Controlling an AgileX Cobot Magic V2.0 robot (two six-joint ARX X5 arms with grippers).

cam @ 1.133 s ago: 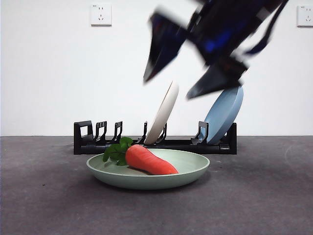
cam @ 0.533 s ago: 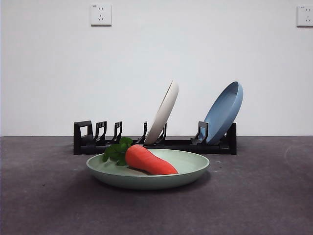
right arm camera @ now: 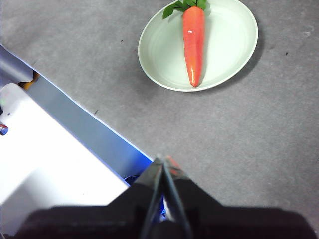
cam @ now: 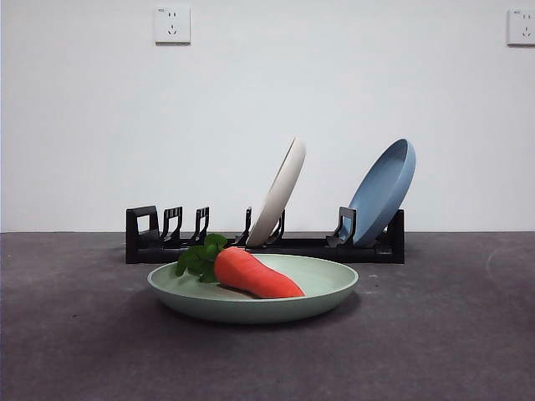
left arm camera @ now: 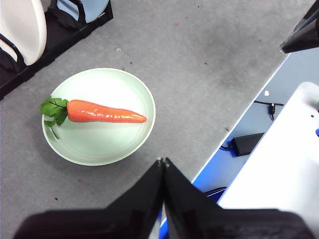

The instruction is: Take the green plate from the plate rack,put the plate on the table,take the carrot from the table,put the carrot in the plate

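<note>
The green plate [cam: 326,288] lies flat on the dark grey table [cam: 451,334], in front of the black plate rack [cam: 167,238]. The carrot [cam: 255,274] lies in the plate, leaves toward the rack. Both show in the left wrist view, plate [left arm camera: 114,144] and carrot [left arm camera: 104,111], and in the right wrist view, plate [right arm camera: 224,45] and carrot [right arm camera: 193,42]. My left gripper [left arm camera: 163,162] is shut and empty, high above the table's edge. My right gripper [right arm camera: 162,162] is shut and empty, also pulled back high. Neither arm shows in the front view.
A cream-white plate [cam: 280,194] and a blue plate [cam: 383,192] lean upright in the rack. The table's edge [left arm camera: 239,119] runs near both grippers, with a white surface [left arm camera: 279,169] and a black power adapter [left arm camera: 248,143] beyond it.
One second ago a dark arm hung above the rack in the front view. It has withdrawn out of that view. The plates and the carrot have not moved.
</note>
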